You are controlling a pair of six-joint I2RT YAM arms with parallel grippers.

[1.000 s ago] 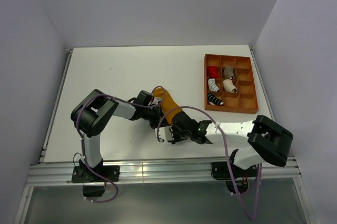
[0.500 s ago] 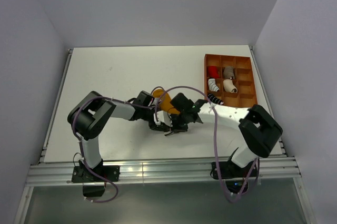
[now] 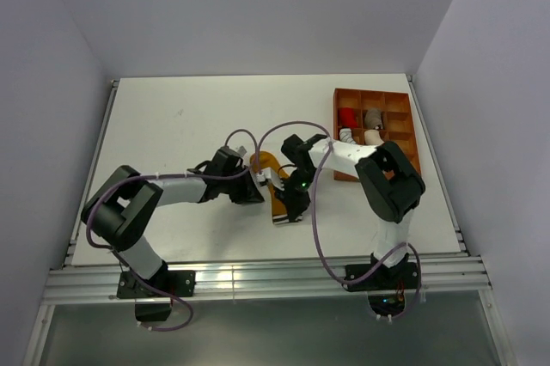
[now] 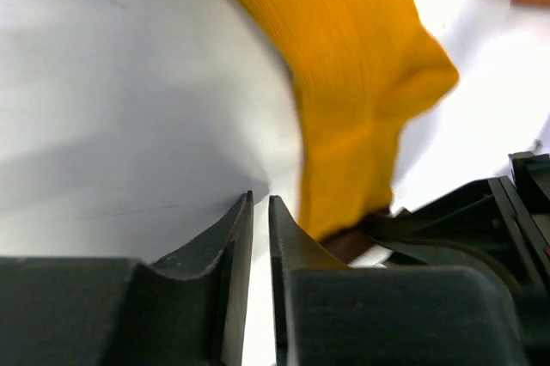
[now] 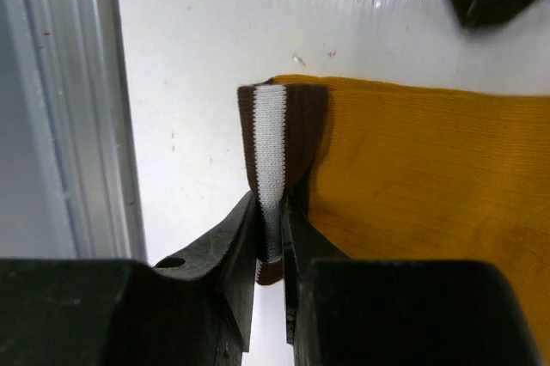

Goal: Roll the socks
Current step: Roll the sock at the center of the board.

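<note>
The mustard-orange sock (image 3: 277, 198) lies on the white table between my two grippers. In the right wrist view its brown-and-white striped cuff (image 5: 275, 125) stands up, folded on edge, and my right gripper (image 5: 271, 200) is shut on it, with the orange body (image 5: 430, 168) spreading to the right. My left gripper (image 4: 260, 200) rests on the table just left of the sock's leg; only a thin slit of bare table shows between its jaws. From above, the left gripper (image 3: 255, 187) and right gripper (image 3: 290, 208) sit close together.
An orange compartment tray (image 3: 404, 138) stands at the right, holding a red bundle (image 3: 347, 117) and a grey bundle (image 3: 373, 117); my right arm crosses its near-left corner. The aluminium rail (image 5: 60, 125) of the table's near edge runs close to the right gripper.
My right arm has swung in from the lower right to the sock's near end and closed on the cuff. The left gripper has let go of the sock and shifted left.
</note>
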